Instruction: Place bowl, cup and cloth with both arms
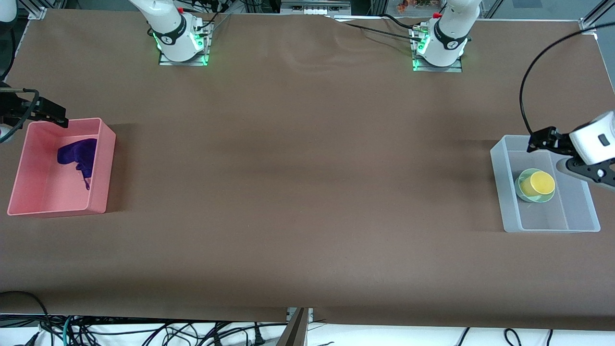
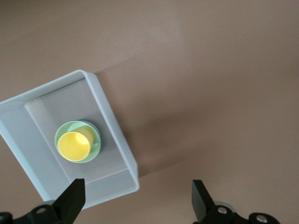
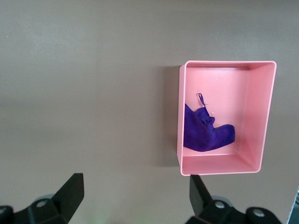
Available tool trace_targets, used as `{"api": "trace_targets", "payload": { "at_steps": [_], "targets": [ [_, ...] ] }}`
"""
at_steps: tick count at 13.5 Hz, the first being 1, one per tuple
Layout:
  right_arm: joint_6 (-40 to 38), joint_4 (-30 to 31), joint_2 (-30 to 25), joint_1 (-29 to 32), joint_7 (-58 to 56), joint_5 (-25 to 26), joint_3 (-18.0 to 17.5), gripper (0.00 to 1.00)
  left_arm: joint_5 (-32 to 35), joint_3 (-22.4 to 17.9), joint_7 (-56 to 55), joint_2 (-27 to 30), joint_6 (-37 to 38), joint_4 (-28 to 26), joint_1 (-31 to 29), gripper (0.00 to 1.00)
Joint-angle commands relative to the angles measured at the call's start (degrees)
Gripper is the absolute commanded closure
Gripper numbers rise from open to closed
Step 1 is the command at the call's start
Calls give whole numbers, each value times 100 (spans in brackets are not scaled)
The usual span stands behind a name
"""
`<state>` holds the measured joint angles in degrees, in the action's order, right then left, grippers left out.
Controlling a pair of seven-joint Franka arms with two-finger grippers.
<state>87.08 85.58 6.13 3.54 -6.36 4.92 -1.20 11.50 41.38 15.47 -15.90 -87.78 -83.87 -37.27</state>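
1. Cup – yellow, lying tipped inside the bowl, its mouth turned up toward the front camera and slightly toward the left arm's end of the table. Its long axis is tilted, not upright.
2. Bowl – pale mint green, upright, mouth up, sitting on the floor of the clear bin. Only its rim shows around the cup.
3. Clear bin – rectangular, at the left arm's end of the table, its long side running nearer-to-farther from the front camera. It holds the bowl with the cup in it.
4. Cloth – deep purple, bunched, long axis running roughly nearer-to-farther, with a thin tail pointing toward the front camera. It lies in the pink bin, against the wall facing the table's middle.
5. Pink bin – rectangular, at the right arm's end of the table. It holds the cloth only.
6. Left gripper – over the clear bin's edge, jaws spread wide, nothing between them.
7. Right gripper – hovering just beside the pink bin's farther corner, jaws released, holding nothing.
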Motion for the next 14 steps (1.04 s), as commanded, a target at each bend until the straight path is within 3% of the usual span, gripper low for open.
{"api": "trace_targets", "payload": {
  "at_steps": [1, 4, 5, 8, 11, 14],
  "targets": [
    [-42, -59, -7, 7, 65, 36, -12, 0, -733, -1388, -299, 673, 209, -15, 1147, 0],
    [-25, -59, -7, 24, 65, -16, 5, 0, -1404, -3350, -378, 1263, 182, -225, 2877, 0],
    [-25, -59, 2, 42, 65, -156, 14, 0, -1396, -3695, -500, 1491, 182, -539, 3336, 0],
    [-25, -59, -7, 60, 65, -210, 14, 0, -1352, -3787, -1370, 2204, -773, -1902, 3630, 0],
    [-25, -59, 2, 60, 65, -210, 14, 0, -871, -3979, -1311, 2109, -741, -1852, 3981, 0],
    [-25, -59, -7, 60, 65, -210, 14, 0, -842, -3989, -1284, 2083, -600, -1773, 4009, 0]
  ]
}}
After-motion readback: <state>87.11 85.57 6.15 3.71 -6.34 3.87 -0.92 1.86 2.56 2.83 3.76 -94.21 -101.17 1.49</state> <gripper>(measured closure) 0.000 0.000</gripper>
